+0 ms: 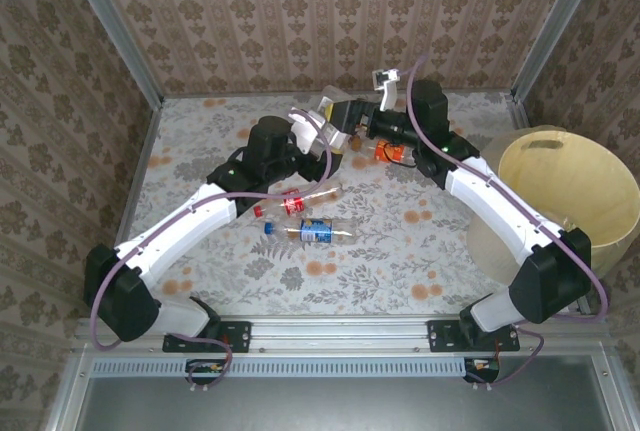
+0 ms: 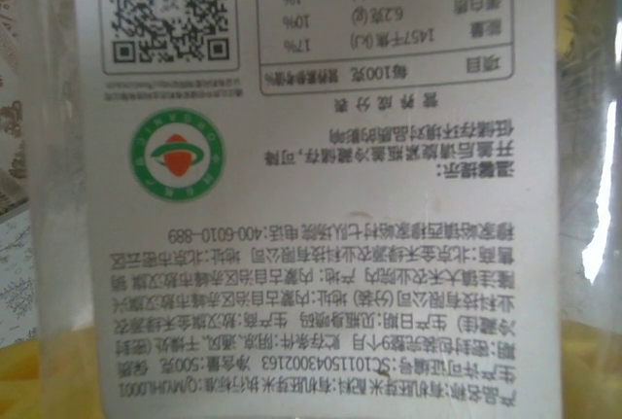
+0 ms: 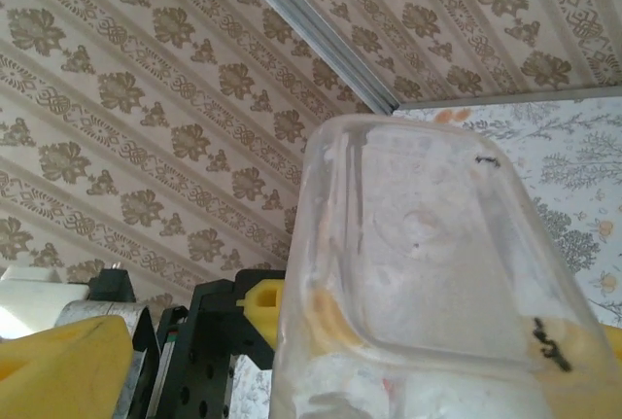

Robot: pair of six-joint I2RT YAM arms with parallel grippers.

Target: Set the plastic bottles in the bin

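Red-label bottle: lying on its side on the table, mid-left and free of both arms.
Blue-label bottle: lying just in front of the red one, near it; can't tell if they touch.
Left gripper: reaches in from the left at the far middle. Jaws stand partly open around the big clear bottle, and it reads as the one gripping. The contact itself isn't visible.
Big clear bottle, place: up between the two grippers, apparently off the table and well apart from the bin.
Label: white printed sheet on the bottle wall, very close in the left wrist view.
Handling (judged): light and near empty. Thin, squarish walls will dent if squeezed, and the clear plastic is slick. Take hold across the flat sides at mid-body, on the label if possible. Avoid the corners.
Right gripper: jaws at their widest, fingers either side of the bottle's end. No pinch seen.
Orange-label bottle: on the table under the right arm, partly hidden.
Bin: far right, mouth open and upward; no bottles visible inside from here.
Next (judged): the right gripper closes on the bottle's end, the left lets go, then the bottle is carried to the bin.
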